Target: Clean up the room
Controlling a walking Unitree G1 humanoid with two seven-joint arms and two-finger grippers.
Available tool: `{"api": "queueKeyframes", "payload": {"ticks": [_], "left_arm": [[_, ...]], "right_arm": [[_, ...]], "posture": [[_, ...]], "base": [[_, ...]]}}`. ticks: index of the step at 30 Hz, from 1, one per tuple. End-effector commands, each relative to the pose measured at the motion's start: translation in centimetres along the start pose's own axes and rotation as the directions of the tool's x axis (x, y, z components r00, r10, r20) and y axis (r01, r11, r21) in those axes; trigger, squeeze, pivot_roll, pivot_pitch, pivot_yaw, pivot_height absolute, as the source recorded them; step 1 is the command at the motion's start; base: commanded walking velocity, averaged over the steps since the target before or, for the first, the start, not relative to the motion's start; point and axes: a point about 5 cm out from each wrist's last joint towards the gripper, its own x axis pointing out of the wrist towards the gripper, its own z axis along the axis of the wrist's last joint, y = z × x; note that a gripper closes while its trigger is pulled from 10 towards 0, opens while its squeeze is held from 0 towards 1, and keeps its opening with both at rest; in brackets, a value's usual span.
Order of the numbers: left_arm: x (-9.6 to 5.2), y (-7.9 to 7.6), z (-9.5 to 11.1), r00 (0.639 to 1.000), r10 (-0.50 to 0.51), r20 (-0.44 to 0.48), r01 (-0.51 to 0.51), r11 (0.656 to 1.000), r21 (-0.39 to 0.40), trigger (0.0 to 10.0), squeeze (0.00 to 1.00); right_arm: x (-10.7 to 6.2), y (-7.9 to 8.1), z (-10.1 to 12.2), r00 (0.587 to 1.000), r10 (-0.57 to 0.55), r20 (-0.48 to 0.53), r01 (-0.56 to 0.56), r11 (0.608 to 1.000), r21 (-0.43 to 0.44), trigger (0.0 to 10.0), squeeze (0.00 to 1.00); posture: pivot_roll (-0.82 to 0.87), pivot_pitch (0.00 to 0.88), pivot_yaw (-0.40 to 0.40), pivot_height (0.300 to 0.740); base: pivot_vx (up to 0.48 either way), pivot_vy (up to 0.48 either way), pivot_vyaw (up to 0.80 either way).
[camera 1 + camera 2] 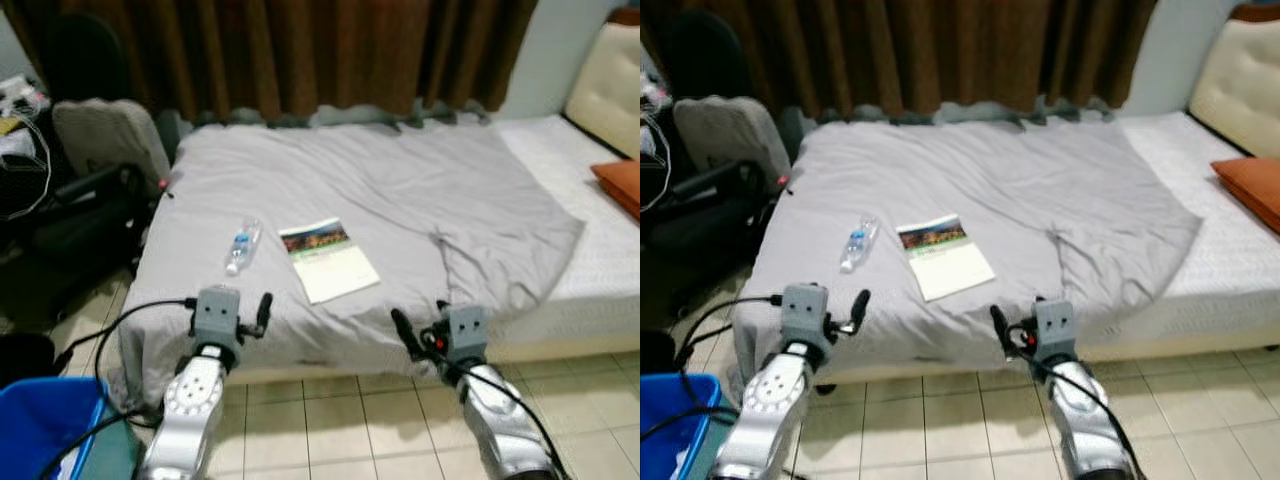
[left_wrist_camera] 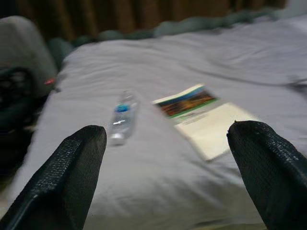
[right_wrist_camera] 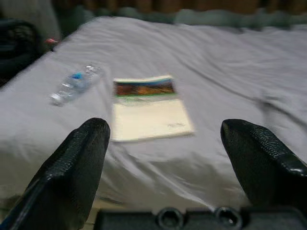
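From the head views, a plastic bottle (image 1: 241, 246) and a booklet (image 1: 328, 260) lie side by side on the grey blanket (image 1: 400, 190) on the bed. The left gripper (image 1: 250, 318) and the right gripper (image 1: 415, 335) hang near the bed's edge, touching nothing. A blue bin (image 1: 45, 425) sits on the floor to the left.

In the left wrist view, the fingers (image 2: 62, 177) are spread wide, with the bottle ahead.

In the right wrist view, the fingers (image 3: 72, 167) are spread too, facing the booklet.

I think tidying has hardly begun; both things still need picking up. The writing on them is too blurry to read.
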Motion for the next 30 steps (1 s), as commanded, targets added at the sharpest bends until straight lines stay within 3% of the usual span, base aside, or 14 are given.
{"api": "queueKeyframes", "payload": {"ticks": [1,19,30], "left_arm": [[0.26,-0.20,0.08,1.000,-0.002,-0.006,0.002,1.000,0.000,10.0,0.00],[-0.10,0.30,0.00,0.999,0.032,-0.002,-0.032,0.998,-0.052,10.0,0.00],[0.45,0.33,0.17,1.000,0.009,-0.010,-0.009,1.000,-0.006,10.0,0.00]], "right_arm": [[-0.15,-0.36,-0.27,1.000,-0.010,-0.018,0.010,1.000,-0.004,10.0,0.00],[-1.07,-0.41,-0.61,0.999,-0.036,-0.006,0.036,0.997,0.067,10.0,0.00],[-0.50,-0.53,-0.31,0.999,-0.031,-0.020,0.032,0.999,0.042,10.0,0.00]], "posture": [[0.00,0.027,0.004,0.740],[0.00,0.031,0.000,0.740],[0.01,0.030,-0.008,0.740]], "base": [[0.435,0.000,0.00],[0.435,0.000,0.00],[0.429,0.000,0.00]]}}
